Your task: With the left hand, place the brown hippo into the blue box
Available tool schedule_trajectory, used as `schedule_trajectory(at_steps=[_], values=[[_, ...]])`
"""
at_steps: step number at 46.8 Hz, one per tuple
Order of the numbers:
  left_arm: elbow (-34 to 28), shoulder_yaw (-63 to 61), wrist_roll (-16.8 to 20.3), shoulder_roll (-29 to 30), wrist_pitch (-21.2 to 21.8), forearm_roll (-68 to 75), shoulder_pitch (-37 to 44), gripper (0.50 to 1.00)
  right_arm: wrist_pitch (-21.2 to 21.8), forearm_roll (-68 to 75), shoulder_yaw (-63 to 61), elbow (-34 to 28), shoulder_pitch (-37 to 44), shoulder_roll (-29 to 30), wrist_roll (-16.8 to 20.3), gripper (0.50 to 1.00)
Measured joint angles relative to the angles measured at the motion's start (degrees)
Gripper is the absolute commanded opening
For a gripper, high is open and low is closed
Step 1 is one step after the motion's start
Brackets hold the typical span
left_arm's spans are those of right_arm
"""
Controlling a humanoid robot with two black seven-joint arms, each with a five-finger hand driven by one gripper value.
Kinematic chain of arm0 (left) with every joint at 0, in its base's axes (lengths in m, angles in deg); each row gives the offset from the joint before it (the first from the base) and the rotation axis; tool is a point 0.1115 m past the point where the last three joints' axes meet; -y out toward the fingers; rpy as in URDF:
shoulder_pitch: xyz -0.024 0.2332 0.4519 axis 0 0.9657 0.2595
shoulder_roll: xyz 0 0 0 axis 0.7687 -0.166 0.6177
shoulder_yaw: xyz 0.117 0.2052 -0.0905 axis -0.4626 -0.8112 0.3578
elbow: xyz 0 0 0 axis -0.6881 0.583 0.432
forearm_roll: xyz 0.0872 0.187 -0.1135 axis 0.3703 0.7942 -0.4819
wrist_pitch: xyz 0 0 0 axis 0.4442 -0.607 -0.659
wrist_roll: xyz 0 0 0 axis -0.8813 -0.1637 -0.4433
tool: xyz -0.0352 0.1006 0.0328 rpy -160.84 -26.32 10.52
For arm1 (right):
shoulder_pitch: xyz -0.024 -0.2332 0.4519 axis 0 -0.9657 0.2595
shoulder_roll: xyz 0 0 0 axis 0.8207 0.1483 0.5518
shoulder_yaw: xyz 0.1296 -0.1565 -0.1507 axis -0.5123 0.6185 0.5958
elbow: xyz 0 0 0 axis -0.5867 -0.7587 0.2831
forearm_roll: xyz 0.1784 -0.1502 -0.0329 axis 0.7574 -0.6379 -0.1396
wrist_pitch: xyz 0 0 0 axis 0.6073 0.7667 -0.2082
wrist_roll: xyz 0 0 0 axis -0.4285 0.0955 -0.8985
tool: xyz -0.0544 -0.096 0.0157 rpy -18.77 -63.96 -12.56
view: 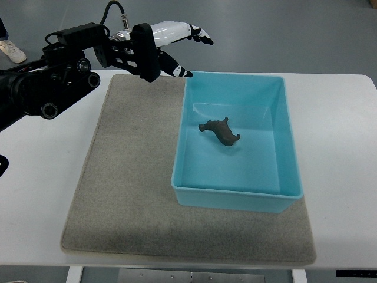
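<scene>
The brown hippo lies on its side on the floor of the blue box, a little left of the box's middle. My left hand hovers above the box's far left corner, its white and black fingers stretched out and holding nothing. Its black arm reaches in from the left edge. The hand is well apart from the hippo. No right arm shows.
The box stands on the right part of a grey mat laid on a white table. A person's white shoe shows on the floor at the far left, beyond the table.
</scene>
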Motion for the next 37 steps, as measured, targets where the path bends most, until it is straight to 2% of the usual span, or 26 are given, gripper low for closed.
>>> schedule_trajectory(at_steps=[6,9,23,37], values=[[-1.87,-0.32,-0.03,0.41,2.04,-3.22,0.0,0.966,0.01,0.0,-0.01,0.0,0.01,0.0,0.0,0.936],[-2.39,-0.43,-0.04,0.87,2.64,-4.25,0.06,0.994,0.01,0.0,0.0,0.0,0.0,0.0,0.0,0.936],[-4.71,-0.39,0.11,1.69,4.99,-11.57,1.12,0.996,-0.04,0.0,0.01,0.0,0.0,0.0,0.0,0.936],[-11.72,-0.53,-0.12,1.33,5.4,-26.1,1.23,0.996,0.02,0.0,0.0,0.0,-0.04,0.0,0.0,0.936]])
